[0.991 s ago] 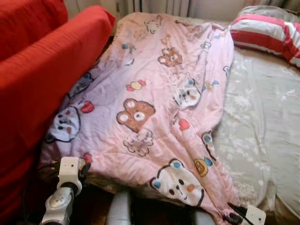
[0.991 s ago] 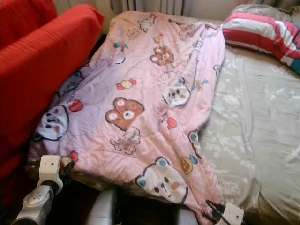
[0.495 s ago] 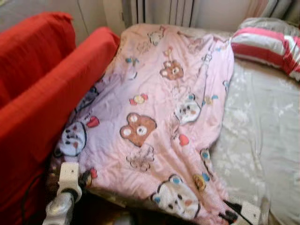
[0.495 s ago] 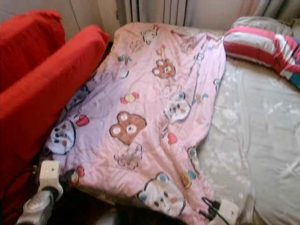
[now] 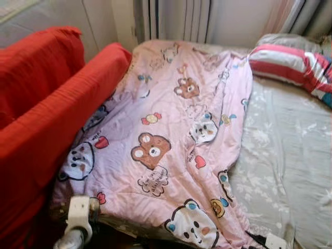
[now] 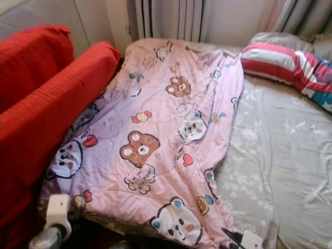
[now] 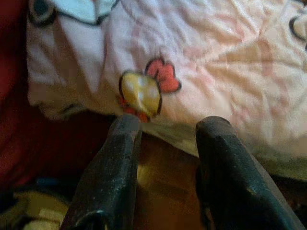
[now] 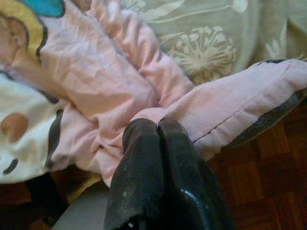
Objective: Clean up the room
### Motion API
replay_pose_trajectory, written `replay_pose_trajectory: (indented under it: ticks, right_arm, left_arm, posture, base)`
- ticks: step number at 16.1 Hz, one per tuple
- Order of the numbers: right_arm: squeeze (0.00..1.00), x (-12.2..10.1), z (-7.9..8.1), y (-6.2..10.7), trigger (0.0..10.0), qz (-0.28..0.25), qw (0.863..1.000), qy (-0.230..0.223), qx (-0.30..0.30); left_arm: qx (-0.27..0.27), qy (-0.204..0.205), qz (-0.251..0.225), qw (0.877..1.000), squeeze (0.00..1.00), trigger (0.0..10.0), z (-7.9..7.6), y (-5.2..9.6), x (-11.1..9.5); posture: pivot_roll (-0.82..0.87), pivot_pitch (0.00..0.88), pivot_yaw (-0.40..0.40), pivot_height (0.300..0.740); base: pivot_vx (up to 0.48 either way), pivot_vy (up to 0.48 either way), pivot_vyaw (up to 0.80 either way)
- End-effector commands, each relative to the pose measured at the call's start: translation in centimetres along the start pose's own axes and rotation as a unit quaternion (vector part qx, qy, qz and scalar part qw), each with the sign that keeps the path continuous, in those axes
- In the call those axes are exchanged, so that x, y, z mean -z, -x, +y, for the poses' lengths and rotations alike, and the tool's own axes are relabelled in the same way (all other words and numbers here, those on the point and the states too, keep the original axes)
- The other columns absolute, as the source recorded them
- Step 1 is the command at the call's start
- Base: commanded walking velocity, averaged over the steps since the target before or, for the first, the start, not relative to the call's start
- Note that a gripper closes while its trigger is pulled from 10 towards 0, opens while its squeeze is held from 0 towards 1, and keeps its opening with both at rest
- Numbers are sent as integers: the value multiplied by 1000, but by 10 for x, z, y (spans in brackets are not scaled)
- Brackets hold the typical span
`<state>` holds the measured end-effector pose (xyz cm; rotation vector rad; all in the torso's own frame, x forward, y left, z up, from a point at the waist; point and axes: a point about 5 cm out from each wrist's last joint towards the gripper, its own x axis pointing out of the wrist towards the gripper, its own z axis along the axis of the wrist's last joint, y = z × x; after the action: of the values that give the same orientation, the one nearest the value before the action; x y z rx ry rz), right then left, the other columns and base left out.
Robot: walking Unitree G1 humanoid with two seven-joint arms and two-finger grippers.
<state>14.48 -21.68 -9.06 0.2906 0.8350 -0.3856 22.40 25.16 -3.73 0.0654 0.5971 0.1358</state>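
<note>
Here the right gripper (image 8: 158, 125) is pinching the pink blanket (image 5: 171, 140) hem, jaws closed. The left gripper (image 7: 165, 125) is hovering at its near edge, jaws apart.

One pink blanket (image 5: 171, 135), one striped pillow (image 5: 290, 57), one red sofa (image 5: 46, 119), one grey bedsheet (image 5: 285, 155).

Small lettering on pink blanket (image 5: 171, 129) cloud print, too blurred to read

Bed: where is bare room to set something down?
Free: the grey sheet between the pink blanket and the striped pillow. Crowded: the blanket covers the side against the red sofa.
</note>
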Motion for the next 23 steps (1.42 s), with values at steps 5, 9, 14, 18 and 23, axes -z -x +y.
replay_pose_trajectory:
  ticks: [5,9,14,18,23]
  right_arm:
    - [0,13,5,2,10000,37,999,-3,-1]
    - [0,20,2,4,10000,59,998,1,5]
    - [0,19,5,3,10000,58,998,4,-3]
    - [0,18,6,2,10000,58,998,7,-11]
    - [0,15,19,0,10000,55,997,22,-55]
  left_arm:
    - [3,-11,50,999,0,10000,-3,5,19]
    - [11,-11,59,998,0,10000,-9,6,24]
    - [14,-15,70,997,0,10000,-10,8,30]
    - [16,-17,75,997,0,10000,-11,10,33]
    - [17,-19,81,996,0,10000,-10,11,35]
  posture:
    - [133,120,4,740]
    - [134,116,6,740]
    - [130,113,5,740]
    - [128,111,4,740]
    - [122,99,9,740]
  base:
    - [0,0,0]
    - [0,0,0]
    - [-173,0,0]
    - [-302,0,0]
    - [-328,0,0]
